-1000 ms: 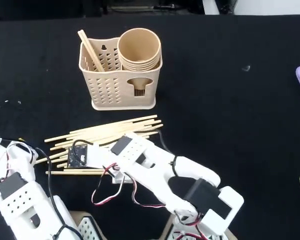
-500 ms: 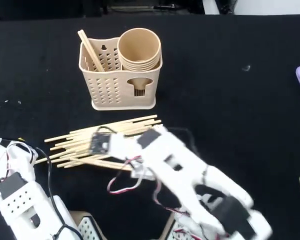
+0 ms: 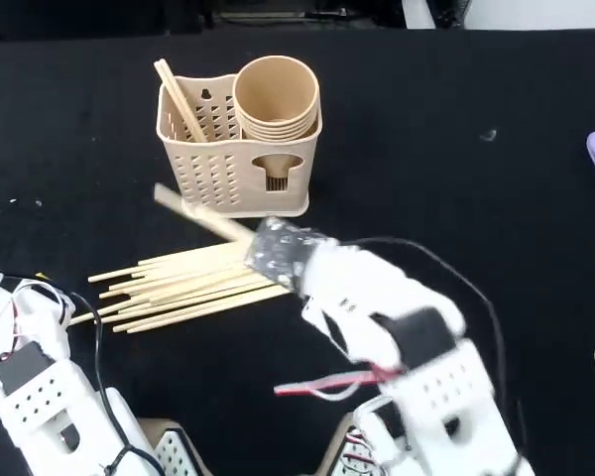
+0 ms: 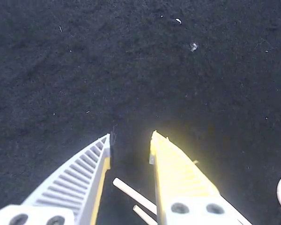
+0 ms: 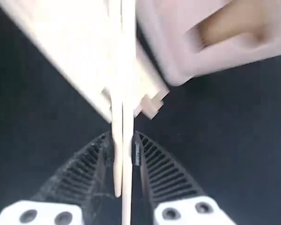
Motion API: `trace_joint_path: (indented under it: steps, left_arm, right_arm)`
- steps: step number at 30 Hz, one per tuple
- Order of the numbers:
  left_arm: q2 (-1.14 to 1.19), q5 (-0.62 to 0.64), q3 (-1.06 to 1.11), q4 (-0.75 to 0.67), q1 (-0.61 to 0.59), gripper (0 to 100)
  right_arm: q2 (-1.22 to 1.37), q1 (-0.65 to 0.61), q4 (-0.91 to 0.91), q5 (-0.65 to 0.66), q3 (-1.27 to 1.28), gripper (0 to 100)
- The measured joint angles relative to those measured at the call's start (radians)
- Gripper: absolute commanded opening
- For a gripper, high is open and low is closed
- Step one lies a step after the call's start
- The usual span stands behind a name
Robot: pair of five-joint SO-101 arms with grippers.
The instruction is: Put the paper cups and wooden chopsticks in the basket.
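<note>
Between the right gripper's (image 5: 123, 137) jaws: the held chopsticks (image 5: 124, 180), poking out past the tips. Just ahead of those jaws: the basket (image 3: 240, 177), with paper cups (image 3: 278, 127) in one side and two chopsticks (image 3: 181, 102) in the other. Under and beside the jaws: a chopstick pile (image 3: 178, 281) on the table (image 3: 456, 198). Between the left gripper's (image 4: 130, 138) jaws (down near their base): two chopstick ends (image 4: 133, 194).

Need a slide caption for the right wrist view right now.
Right arm's jaws shut on wooden chopsticks, the basket just ahead over the black table.
</note>
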Motion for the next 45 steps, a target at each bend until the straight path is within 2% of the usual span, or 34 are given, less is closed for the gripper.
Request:
trace_joint_path:
  steps: [6,9,13,18,21,25,35,45]
  left_arm:
    - [0.000,0.000,0.000,0.000,0.000,15]
    - [0.000,0.000,0.000,0.000,0.000,15]
    - [0.000,0.000,0.000,0.000,0.000,15]
    - [0.000,0.000,0.000,0.000,0.000,15]
    - [0.000,0.000,0.000,0.000,0.000,15]
    - [0.000,0.000,0.000,0.000,0.000,15]
    - [0.000,0.000,0.000,0.000,0.000,15]
    - [0.000,0.000,0.000,0.000,0.000,15]
  right_arm:
    - [-0.041,-0.114,-0.213,-0.230,-0.143,1.1]
    - [-0.020,-0.135,-0.408,-0.307,-0.170,1.1]
    - [0.133,-0.140,-0.715,-0.423,-0.172,1.1]
    - [0.328,-0.140,-1.096,-0.477,-0.175,1.1]
    - [0.479,-0.141,-1.254,-0.479,-0.213,1.1]
    - [0.690,-0.141,-1.326,-0.480,-0.351,1.1]
    - [1.142,-0.115,-1.338,-0.480,-0.586,1.1]
    - [1.192,-0.097,-1.350,-0.477,-0.565,1.3]
